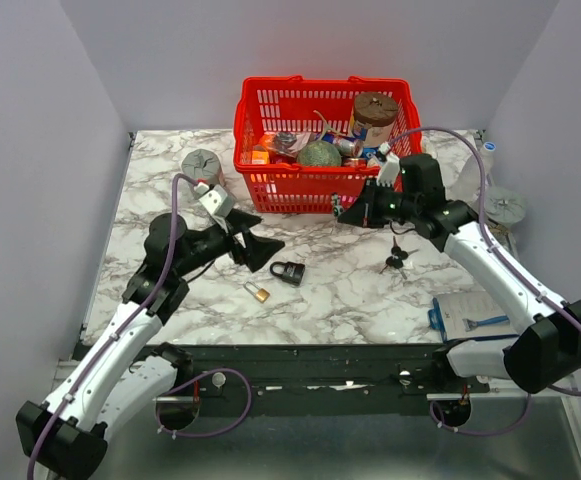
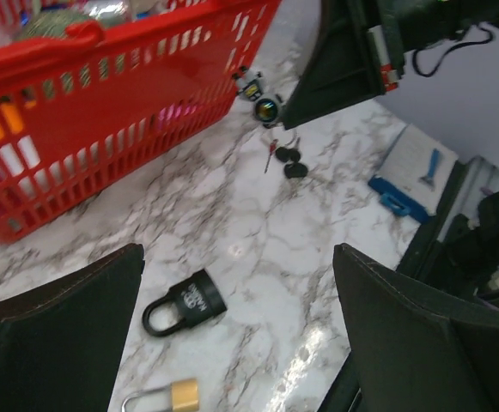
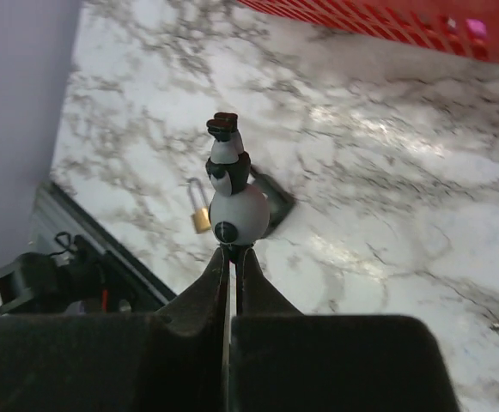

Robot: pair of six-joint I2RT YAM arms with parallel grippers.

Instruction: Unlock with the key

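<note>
The right wrist view, like the top one, shows the right hand (image 3: 232, 254) clenched on a toy figure (image 3: 234, 210); the key (image 1: 394, 258) lies loose on the tabletop (image 1: 350, 295); the left hand (image 2: 239, 253) gapes empty.

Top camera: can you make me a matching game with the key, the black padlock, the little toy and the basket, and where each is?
1 key
2 black padlock
3 little toy
4 basket

A pinched in the right fingers
B far side of the table
C beside the brass padlock
D lying near the right arm

Pairs: 1-D, 2-C, 3-A, 4-B
</note>
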